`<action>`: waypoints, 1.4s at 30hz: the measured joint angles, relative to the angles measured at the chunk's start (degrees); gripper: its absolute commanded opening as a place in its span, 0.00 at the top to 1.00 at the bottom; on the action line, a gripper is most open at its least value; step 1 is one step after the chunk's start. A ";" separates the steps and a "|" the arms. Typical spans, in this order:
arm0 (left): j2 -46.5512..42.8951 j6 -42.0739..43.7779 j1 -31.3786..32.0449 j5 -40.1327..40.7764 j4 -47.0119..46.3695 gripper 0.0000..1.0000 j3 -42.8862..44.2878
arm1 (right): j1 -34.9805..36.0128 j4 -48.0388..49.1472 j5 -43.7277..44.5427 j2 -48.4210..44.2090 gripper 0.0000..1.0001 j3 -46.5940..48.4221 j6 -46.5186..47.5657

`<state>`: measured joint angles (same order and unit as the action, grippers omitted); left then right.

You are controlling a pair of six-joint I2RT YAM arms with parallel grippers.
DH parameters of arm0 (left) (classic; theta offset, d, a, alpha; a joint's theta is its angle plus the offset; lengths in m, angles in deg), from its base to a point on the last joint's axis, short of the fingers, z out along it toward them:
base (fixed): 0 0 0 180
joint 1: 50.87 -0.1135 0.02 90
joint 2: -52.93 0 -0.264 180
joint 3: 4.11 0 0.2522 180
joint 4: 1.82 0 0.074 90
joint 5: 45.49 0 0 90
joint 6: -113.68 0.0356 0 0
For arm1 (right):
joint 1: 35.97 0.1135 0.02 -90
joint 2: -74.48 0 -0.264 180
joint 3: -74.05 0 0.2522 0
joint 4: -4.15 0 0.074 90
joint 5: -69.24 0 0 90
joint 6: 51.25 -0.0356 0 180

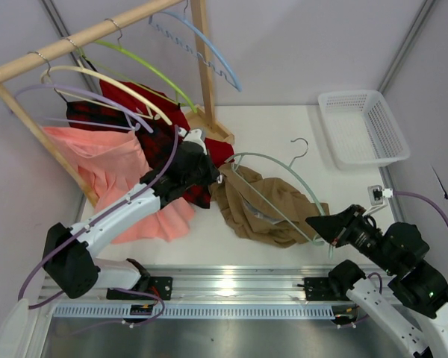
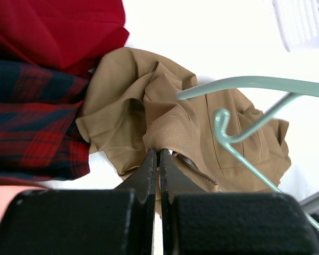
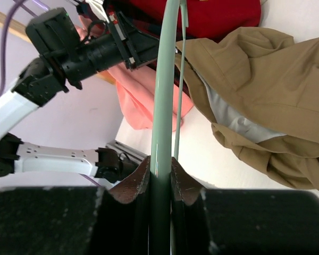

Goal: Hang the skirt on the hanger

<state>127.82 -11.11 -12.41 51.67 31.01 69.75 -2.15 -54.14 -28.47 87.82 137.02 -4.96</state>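
Observation:
The khaki skirt [image 1: 272,212] lies crumpled on the table, in front of the rack. The pale sage-green hanger [image 1: 284,165] arches over it, its wire hook pointing to the far side. My left gripper [image 1: 215,174] is shut on the skirt's left edge; in the left wrist view the gripper [image 2: 158,155] pinches a fold of the skirt [image 2: 165,106], with the hanger [image 2: 255,82] just to the right. My right gripper [image 1: 312,221] is shut on the hanger's near end. In the right wrist view the gripper [image 3: 159,166] clamps the hanger [image 3: 164,79], with the skirt [image 3: 266,85] to its right.
A wooden rack [image 1: 75,41] at the far left carries several hangers, a salmon-pink skirt [image 1: 112,171] and a red-and-black plaid skirt [image 1: 160,138] with a red garment [image 1: 220,151] beside it. A white basket [image 1: 362,127] stands at the far right.

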 measured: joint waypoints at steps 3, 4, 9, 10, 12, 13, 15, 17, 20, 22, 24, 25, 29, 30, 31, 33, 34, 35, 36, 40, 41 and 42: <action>0.00 -2.38 -0.02 1.88 -0.11 1.00 0.00 | -0.90 0.90 -0.31 -0.15 1.00 0.00 -1.38; 0.00 -2.93 -0.02 2.14 -0.39 1.00 0.00 | -1.38 1.07 -0.28 -0.26 1.00 0.00 -1.66; 0.42 -4.28 0.92 3.87 -0.74 1.00 0.22 | -3.06 0.87 1.03 0.20 1.00 1.38 -1.81; 0.79 -4.59 1.20 4.44 -0.83 1.00 0.37 | -3.34 0.85 1.18 0.79 1.00 2.34 -1.95; 1.42 -5.68 1.55 5.42 -0.96 1.00 0.42 | -3.89 1.44 0.59 2.10 1.00 3.93 -2.21; 1.66 -6.43 1.70 6.08 -1.01 1.00 0.42 | -4.15 2.27 -0.02 2.60 1.00 4.31 -2.43; 1.95 -8.37 1.79 7.32 -1.18 1.00 0.42 | -4.81 3.56 -1.55 3.26 1.00 4.33 -2.84; 1.99 -10.84 1.81 8.63 -1.46 1.00 0.39 | -5.46 3.72 -2.64 3.56 1.00 4.33 -2.91; 2.08 -15.06 1.81 9.92 -2.10 1.00 0.42 | -6.43 3.76 -3.74 3.58 1.00 4.33 -3.04; 2.32 -17.90 1.81 10.38 -2.43 1.00 0.39 | -7.04 3.74 -4.39 3.56 1.00 4.33 -3.28; 2.86 -21.73 1.81 10.67 -2.49 1.00 0.42 | -7.91 3.87 -5.38 3.17 1.00 4.07 -3.69; 3.17 -23.74 1.81 10.67 -2.27 1.00 0.42 | -8.33 4.02 -5.81 2.86 1.00 3.85 -3.98; 3.82 -33.03 1.81 10.34 -0.94 1.00 0.39 | -10.71 6.67 -8.59 0.96 1.00 1.53 -5.40; 3.82 -34.75 1.81 10.16 -0.87 1.00 0.33 | -11.28 6.95 -9.29 0.74 1.00 1.18 -5.62; 3.82 -36.89 1.79 9.94 -0.85 1.00 0.31 | -12.02 6.91 -9.94 0.57 1.00 1.03 -5.60; 3.82 -40.24 1.68 8.87 -0.90 1.00 0.22 | -13.33 6.51 -10.93 0.28 1.00 1.03 -4.90; 3.82 -41.46 1.64 8.35 -0.90 1.00 0.22 | -14.14 6.16 -11.54 0.04 1.00 1.03 -4.11; 3.82 -42.45 1.53 7.69 -0.81 1.00 0.26 | -14.80 5.86 -12.07 -0.17 1.00 1.03 -3.52; 3.82 -43.30 1.46 7.26 -0.50 1.00 0.50 | -15.63 5.40 -12.90 -0.50 1.00 1.01 -2.60; 3.91 -45.64 0.87 4.72 0.92 1.00 2.32 | -18.86 4.83 -15.78 -2.64 1.00 -0.17 0.35; 3.98 -46.36 0.52 3.91 0.92 1.00 2.62 | -19.80 4.52 -16.41 -3.15 1.00 -0.42 0.98; 4.09 -46.99 0.13 2.93 0.87 1.00 2.80 | -20.70 4.26 -17.14 -3.45 1.00 -0.61 1.51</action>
<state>131.91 -58.10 -12.28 54.59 31.89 72.55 -22.85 -49.88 -45.60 84.37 136.41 -3.45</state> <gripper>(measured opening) 0.011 0.186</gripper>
